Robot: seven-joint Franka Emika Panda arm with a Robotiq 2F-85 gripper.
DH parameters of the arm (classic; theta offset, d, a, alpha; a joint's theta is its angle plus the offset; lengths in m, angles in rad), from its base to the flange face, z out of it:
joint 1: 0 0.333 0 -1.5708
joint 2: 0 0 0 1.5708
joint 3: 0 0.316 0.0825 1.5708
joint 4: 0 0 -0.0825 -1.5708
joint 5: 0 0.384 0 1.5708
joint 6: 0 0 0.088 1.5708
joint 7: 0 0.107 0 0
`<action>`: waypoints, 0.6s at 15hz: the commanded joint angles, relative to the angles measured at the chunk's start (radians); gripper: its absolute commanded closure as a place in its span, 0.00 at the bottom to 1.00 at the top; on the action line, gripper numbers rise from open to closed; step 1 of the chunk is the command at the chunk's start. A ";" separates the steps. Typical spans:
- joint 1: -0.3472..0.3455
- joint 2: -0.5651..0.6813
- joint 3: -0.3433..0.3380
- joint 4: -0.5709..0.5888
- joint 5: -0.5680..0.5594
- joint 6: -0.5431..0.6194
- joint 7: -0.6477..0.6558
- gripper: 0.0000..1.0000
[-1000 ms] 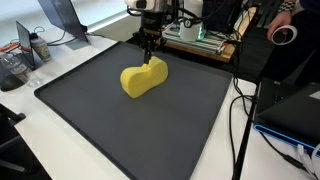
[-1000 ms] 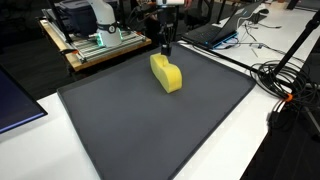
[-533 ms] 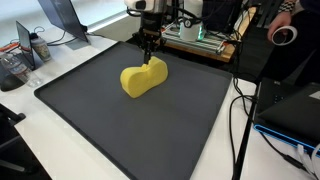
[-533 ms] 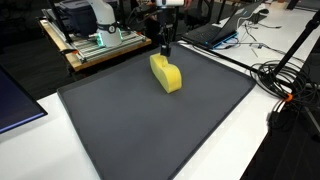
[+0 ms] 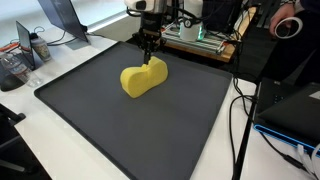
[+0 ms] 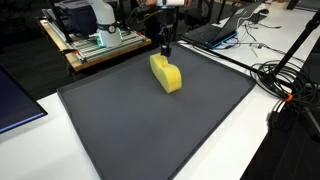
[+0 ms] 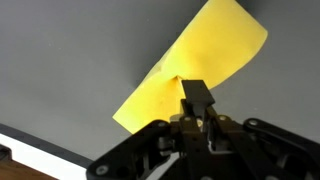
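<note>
**Item: yellow block** [image 5: 143,78]. Peanut-shaped, pinched in at the waist, soft-looking. It stands on its narrow edge on the dark mat [image 5: 130,130] directly below the gripper, with its larger lobe running out ahead of the gripper in the wrist view [image 7: 205,50]. It also shows in the exterior view from the opposite side [image 6: 167,74].

**Item: gripper** [image 5: 150,47]. It points straight down, with its fingers [image 7: 197,97] closed together and no gap showing between them. The tips meet the block at the waist notch on its upper edge. There is contact, but the pictures do not show whether any of the block is pinched between the tips; it reads as a press, not a hold.

**Item: dark mat**. It covers most of the worktop [image 6: 40,150] and spreads wide on all sides below the gripper.

**Surroundings.** Behind the gripper is the white base of another robot arm on a metal frame. Off to one side are a laptop [image 6: 215,30] and loose cables [image 6: 285,80].

**Change noted.** Compared with a second ago, gripper and block sit exactly where they were, and the closure is unchanged. Only a VR controller [image 5: 288,27], in someone's hand in the background, has shifted. Judged a pause with contact kept; the block is not being moved.
</note>
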 commanded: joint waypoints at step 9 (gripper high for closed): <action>0.028 0.012 0.012 0.029 -0.023 -0.063 -0.003 0.97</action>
